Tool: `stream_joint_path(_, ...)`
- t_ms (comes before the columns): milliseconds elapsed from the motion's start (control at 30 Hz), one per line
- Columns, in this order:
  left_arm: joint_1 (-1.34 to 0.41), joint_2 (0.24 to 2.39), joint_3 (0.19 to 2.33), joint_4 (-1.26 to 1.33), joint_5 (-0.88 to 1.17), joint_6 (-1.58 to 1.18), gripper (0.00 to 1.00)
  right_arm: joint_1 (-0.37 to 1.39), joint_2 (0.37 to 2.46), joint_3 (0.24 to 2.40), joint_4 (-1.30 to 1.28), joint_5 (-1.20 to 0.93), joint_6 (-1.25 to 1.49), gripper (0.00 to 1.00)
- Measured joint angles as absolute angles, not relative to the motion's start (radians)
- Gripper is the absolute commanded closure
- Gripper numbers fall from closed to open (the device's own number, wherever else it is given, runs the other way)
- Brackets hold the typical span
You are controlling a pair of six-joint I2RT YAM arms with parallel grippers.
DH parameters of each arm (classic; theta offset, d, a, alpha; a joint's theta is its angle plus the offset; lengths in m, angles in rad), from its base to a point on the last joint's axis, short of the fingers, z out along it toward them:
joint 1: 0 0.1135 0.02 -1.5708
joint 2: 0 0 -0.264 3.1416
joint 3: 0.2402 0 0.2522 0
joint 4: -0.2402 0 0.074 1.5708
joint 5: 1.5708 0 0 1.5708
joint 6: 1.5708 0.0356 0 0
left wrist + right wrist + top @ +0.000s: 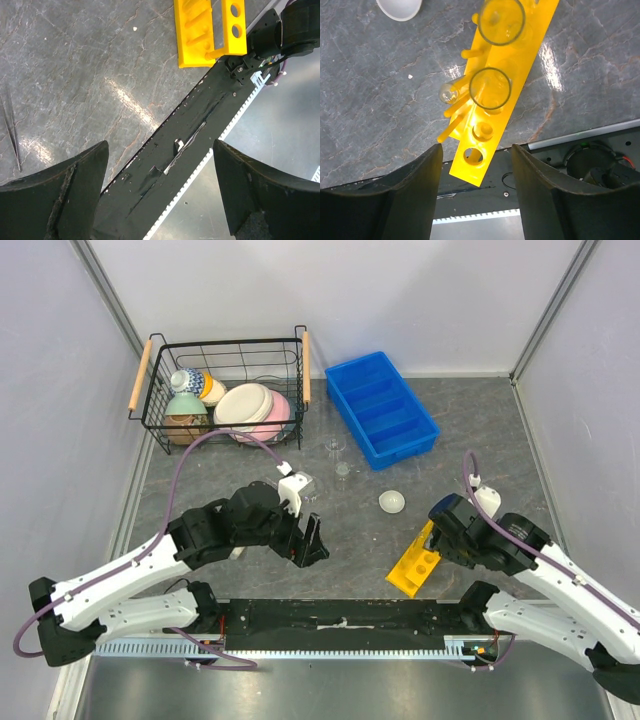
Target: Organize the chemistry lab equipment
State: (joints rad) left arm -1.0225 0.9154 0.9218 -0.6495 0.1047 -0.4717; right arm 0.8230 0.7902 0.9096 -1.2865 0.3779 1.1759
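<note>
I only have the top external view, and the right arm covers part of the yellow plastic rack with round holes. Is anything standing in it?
Observer: Yes. The right wrist view shows one clear glass tube standing in a hole of the yellow plastic rack, and a second tube farther along.
Operator: Are the right fingers gripping anything?
Observer: No. The right fingers stand apart above the rack's near end, touching neither tube; the two holes nearest them look empty.
Operator: And the left arm?
Observer: The left fingers are spread wide with nothing between them, over the grey table top, short of the black strip at its near edge.
</note>
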Motion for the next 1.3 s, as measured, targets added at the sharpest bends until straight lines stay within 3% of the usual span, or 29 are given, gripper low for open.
stream_joint_path(800,-1.023,0.868,0.869,-0.648,0.115,-0.493,0.04,0.854,0.879,0.756,-1.180,0.330,1.297,0.32)
stream_joint_path(1300,-1.023,0.868,0.868,-0.649,0.115,-0.493,0.04,0.862,0.927,0.727,-1.162,0.349,1.307,0.43)
